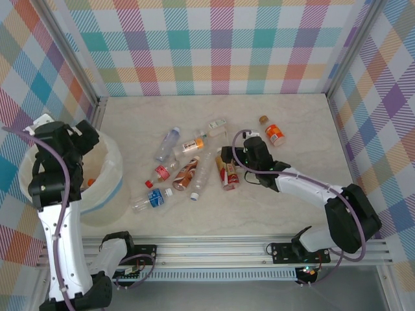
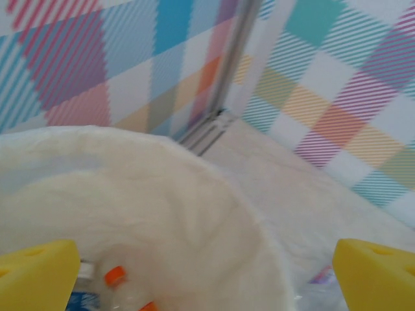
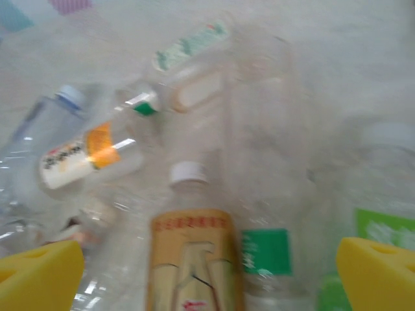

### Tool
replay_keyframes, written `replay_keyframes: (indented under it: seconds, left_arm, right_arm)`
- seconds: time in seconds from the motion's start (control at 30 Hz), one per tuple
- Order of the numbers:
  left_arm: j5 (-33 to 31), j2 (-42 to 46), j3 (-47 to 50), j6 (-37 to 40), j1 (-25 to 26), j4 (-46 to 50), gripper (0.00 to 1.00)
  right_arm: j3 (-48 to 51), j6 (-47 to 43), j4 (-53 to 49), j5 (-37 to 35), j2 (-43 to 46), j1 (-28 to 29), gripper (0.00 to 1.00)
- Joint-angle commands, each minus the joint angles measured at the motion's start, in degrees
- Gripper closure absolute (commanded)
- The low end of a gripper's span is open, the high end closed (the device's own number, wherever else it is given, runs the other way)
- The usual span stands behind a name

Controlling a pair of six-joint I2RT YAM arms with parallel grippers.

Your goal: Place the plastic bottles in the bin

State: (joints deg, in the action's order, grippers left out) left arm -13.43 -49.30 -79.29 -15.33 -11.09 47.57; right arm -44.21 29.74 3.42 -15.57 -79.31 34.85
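The bin (image 1: 114, 163), a round bucket lined with a white bag, stands at the left. My left gripper (image 1: 86, 138) hangs open over its mouth with nothing between its yellow fingertips (image 2: 36, 272). Below it, bottles with orange caps (image 2: 115, 275) lie on the bin's bottom (image 2: 168, 214). Several plastic bottles lie scattered mid-table, among them a bluish clear one (image 1: 167, 142) and a blue-labelled one (image 1: 152, 199). My right gripper (image 1: 226, 161) is open, low over a tan-labelled bottle with a white cap (image 3: 193, 253), which lies between its fingertips (image 3: 379, 275) without being gripped.
An orange-labelled bottle (image 1: 274, 133) lies apart at the back right. A green-labelled clear bottle (image 3: 266, 249) lies right beside the tan one. Plaid walls with metal posts (image 1: 97, 107) close in the table on three sides. A rail (image 1: 246, 249) runs along the near edge.
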Motion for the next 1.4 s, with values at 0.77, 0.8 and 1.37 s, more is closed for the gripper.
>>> replay_keyframes:
  seconds: [0.77,0.8,1.37]
  left_arm:
    - [46.58,-4.12,8.18,-5.97,13.95,-27.14,0.0]
    - [46.15,-4.34,8.18,-5.74,14.59,-26.93,0.0]
    - [42.81,-6.78,10.09,-4.01,19.52,-24.93,0.0]
  right_arm:
    - [-1.06,1.01,-15.23,3.11,-9.89,-7.87,0.24]
    - [-1.21,0.87,-15.19,2.82,-10.28,-7.85,0.24]
    - [0.14,-2.31,-13.43,-0.22,-7.56,-7.63,0.39]
